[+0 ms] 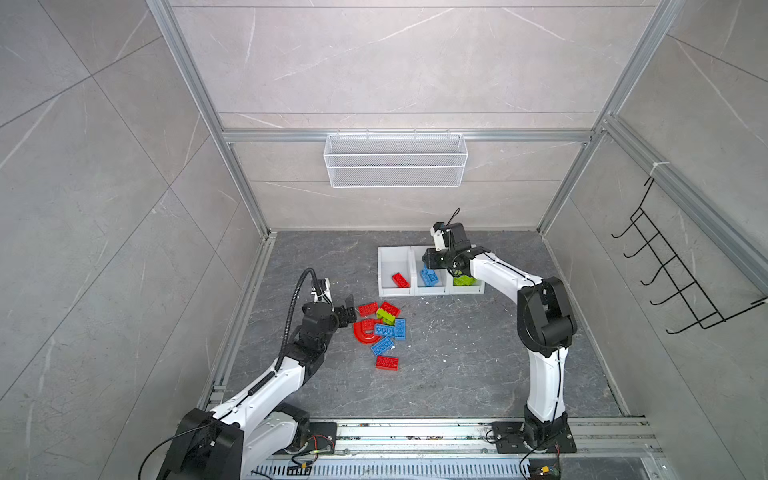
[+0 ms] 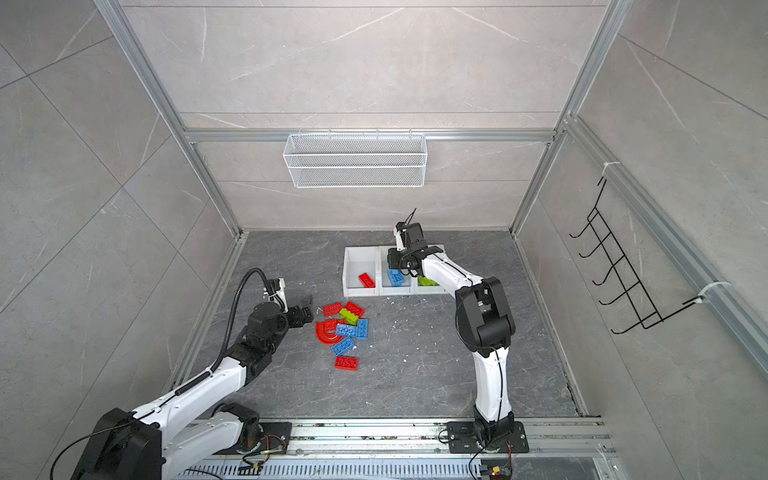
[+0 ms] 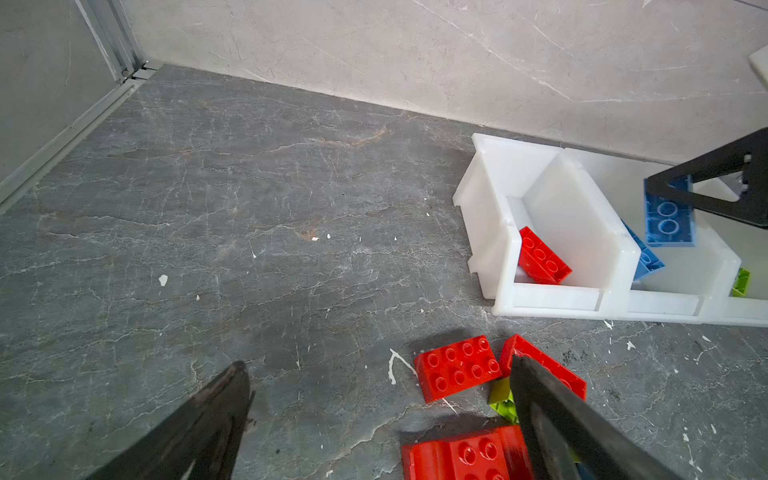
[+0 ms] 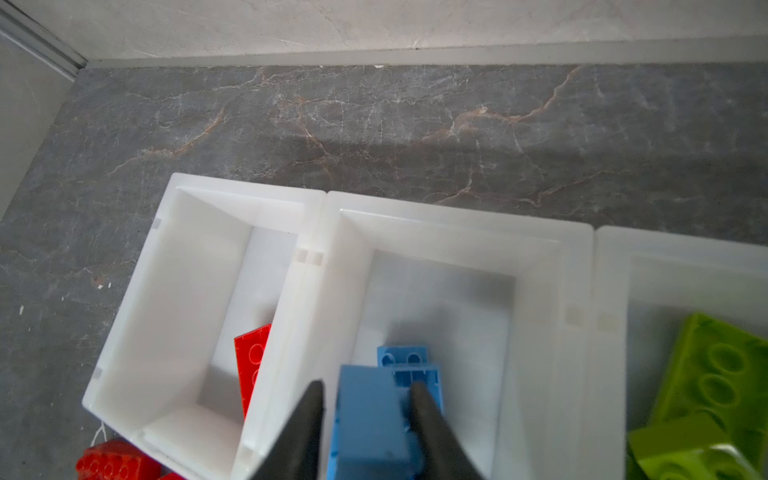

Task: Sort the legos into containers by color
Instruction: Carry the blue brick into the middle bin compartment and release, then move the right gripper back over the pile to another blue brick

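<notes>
Three joined white containers (image 1: 395, 291) stand in a row at the back. One red lego (image 1: 400, 279) lies in the left bin, blue ones (image 1: 430, 277) in the middle bin, and lime green ones (image 4: 715, 374) in the right bin. My right gripper (image 4: 366, 384) hangs over the middle bin with its jaws parted. A blurred blue brick (image 4: 370, 411) sits loosely between them, with a gap at one finger. A pile of red, blue and green legos (image 1: 384, 332), with a red arch (image 1: 363, 336), lies on the floor. My left gripper (image 3: 378, 363) is wide open beside the pile and holds nothing.
A white wire mesh basket (image 1: 395, 160) hangs on the back wall and a black hook rack (image 1: 673, 266) on the right wall. Aluminium frame rails run along the floor edges. White specks dot the grey floor.
</notes>
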`<state>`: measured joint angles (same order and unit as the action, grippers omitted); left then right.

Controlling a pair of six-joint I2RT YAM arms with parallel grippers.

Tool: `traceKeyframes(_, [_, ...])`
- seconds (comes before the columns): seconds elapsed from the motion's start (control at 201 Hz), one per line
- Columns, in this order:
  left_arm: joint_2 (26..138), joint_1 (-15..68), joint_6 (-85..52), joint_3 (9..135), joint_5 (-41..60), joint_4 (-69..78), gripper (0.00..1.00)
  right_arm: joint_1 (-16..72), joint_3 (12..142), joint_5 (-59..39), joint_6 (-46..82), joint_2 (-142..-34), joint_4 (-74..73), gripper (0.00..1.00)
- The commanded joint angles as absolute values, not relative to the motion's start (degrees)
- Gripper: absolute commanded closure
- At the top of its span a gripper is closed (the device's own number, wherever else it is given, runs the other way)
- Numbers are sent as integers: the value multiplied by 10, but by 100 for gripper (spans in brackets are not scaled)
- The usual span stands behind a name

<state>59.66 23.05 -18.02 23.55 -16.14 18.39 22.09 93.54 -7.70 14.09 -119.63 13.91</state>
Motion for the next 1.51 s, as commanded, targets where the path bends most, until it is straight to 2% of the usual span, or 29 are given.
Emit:
traceKeyframes(0.0, [592,227,-182,240,-163,202,0,218,960,-84,152,-1205,157,44])
traceKeyframes(0.144, [593,226,-185,239,-163,203,0,218,923,-94,136,-1147,159,37])
traceKeyframes(0.324, [592,227,-187,240,-160,201,0,223,773,-122,162,-995,113,35])
traceKeyframes(0.488, [587,225,-188,239,-159,202,0,287,661,-113,157,-904,98,34])
traceKeyframes(0.687, [585,226,-188,239,-154,201,0,373,636,-74,123,-933,102,32])
traceKeyframes(0.841, [588,226,-185,237,-157,203,0,429,668,-50,93,-983,151,32])
traceKeyframes(1.125, [605,226,-181,240,-158,207,0,440,705,-74,87,-1067,194,38])
traceKeyframes(1.503, [604,225,-181,239,-166,208,0,445,732,-10,73,-1107,234,41])
